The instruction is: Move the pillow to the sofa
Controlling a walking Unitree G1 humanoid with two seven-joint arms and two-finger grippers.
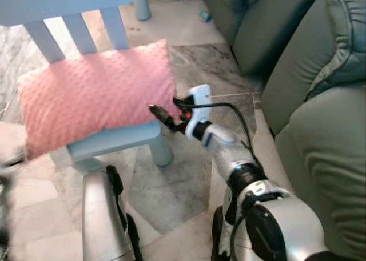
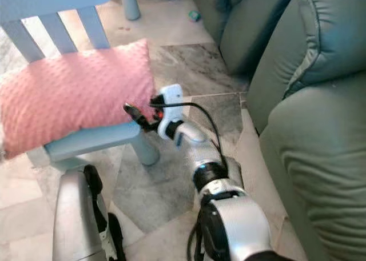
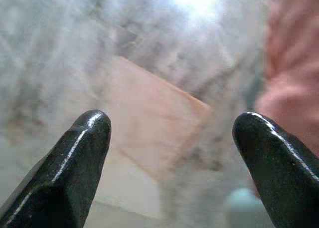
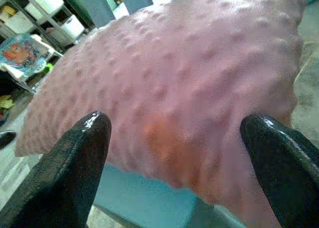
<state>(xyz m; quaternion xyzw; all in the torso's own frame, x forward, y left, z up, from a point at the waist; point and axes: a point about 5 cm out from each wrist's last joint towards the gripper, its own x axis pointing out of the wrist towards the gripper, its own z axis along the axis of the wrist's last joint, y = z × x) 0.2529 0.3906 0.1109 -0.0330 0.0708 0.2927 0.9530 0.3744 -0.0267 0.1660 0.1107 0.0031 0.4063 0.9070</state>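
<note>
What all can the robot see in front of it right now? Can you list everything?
pillow: one, pink with a bumpy texture, lying on the chair seat
chair: one, light blue, small, slatted back, on the floor left of the sofa
sofa: one, grey-green, along the right side
small object: one, teal, on the floor near the sofa's far end, too small to identify
floor: marble-patterned tiles, grey and beige
right gripper: one, black fingers open, at the pillow's near corner
left gripper: one, black fingers open, hanging low over the floor
</note>
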